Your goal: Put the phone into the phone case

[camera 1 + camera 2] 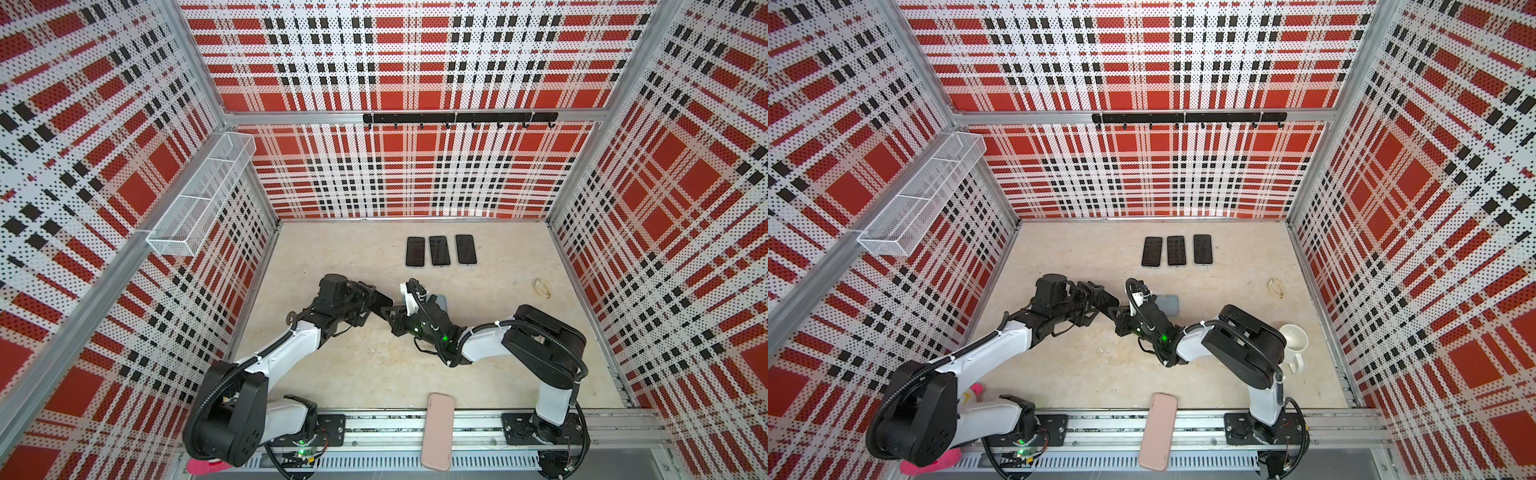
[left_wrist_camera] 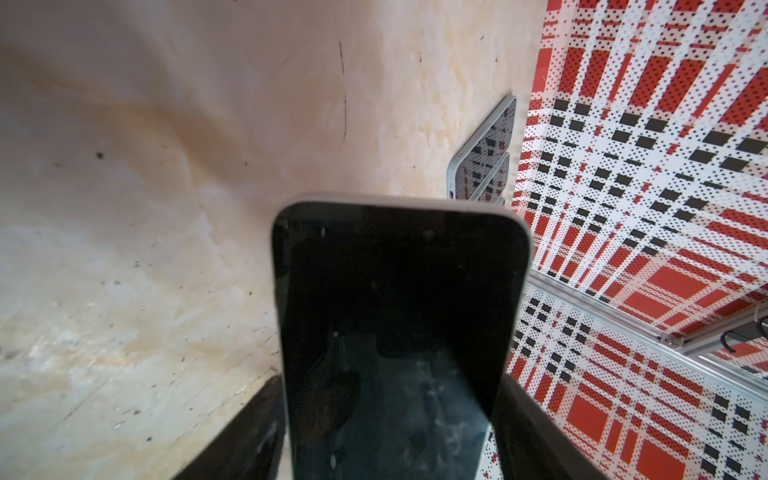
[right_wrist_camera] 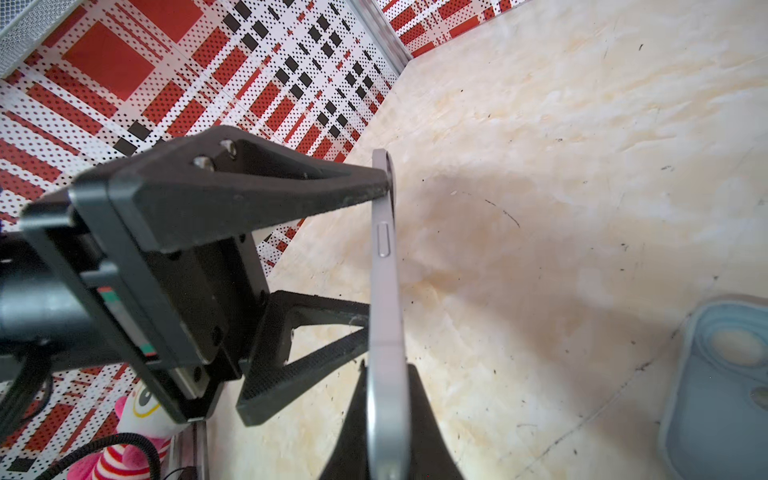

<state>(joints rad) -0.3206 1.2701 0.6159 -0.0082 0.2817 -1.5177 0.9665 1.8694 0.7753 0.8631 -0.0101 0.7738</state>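
Note:
A dark-screened phone (image 1: 380, 304) with a silver rim hangs above the table's middle in both top views, held by both arms. My left gripper (image 2: 390, 415) is shut on the phone (image 2: 399, 316) across its width, a finger on each long edge. My right gripper (image 3: 386, 415) is shut on the phone (image 3: 384, 291) at one end, pinching its thin body front and back. The left gripper's fingers (image 3: 266, 191) show in the right wrist view, touching the phone's edges. A grey-blue phone case (image 1: 1169, 304) lies flat on the table just beyond the right gripper (image 1: 392, 316), back up, its camera opening showing (image 3: 723, 386).
Three more phones (image 1: 439, 250) lie side by side at the back. A pink case (image 1: 437, 432) rests across the front rail. A rubber band (image 1: 542, 288) and a white mug (image 1: 1293, 341) sit at the right. A pink plush toy (image 1: 934, 463) lies to the left of the left arm's base.

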